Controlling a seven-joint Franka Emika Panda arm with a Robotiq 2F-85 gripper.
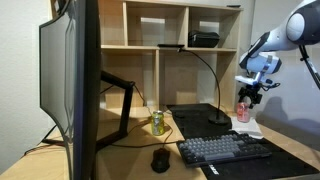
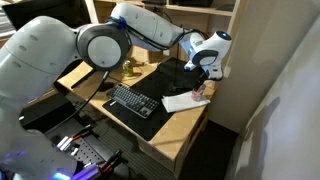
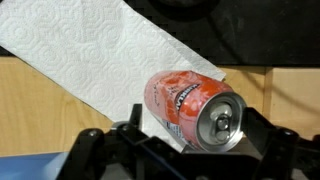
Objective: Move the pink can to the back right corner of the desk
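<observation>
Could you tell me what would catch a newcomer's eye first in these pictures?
The small pink-red drink can with a silvery top sits on a white paper towel on the light-wood desk. The robot's open gripper hovers just above it. In an exterior view, a big dark monitor fills the foreground.

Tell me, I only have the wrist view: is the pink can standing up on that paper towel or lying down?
Observer: Standing. In an exterior view the pink can is upright on the paper towel.
Operator: Anything else like it on the desk?
Observer: Yes. A yellow-green can stands farther along the desk, beside the monitor arm.
Operator: How high is the gripper?
Observer: The gripper hangs open, close above the can's top. I cannot tell whether it touches.
</observation>
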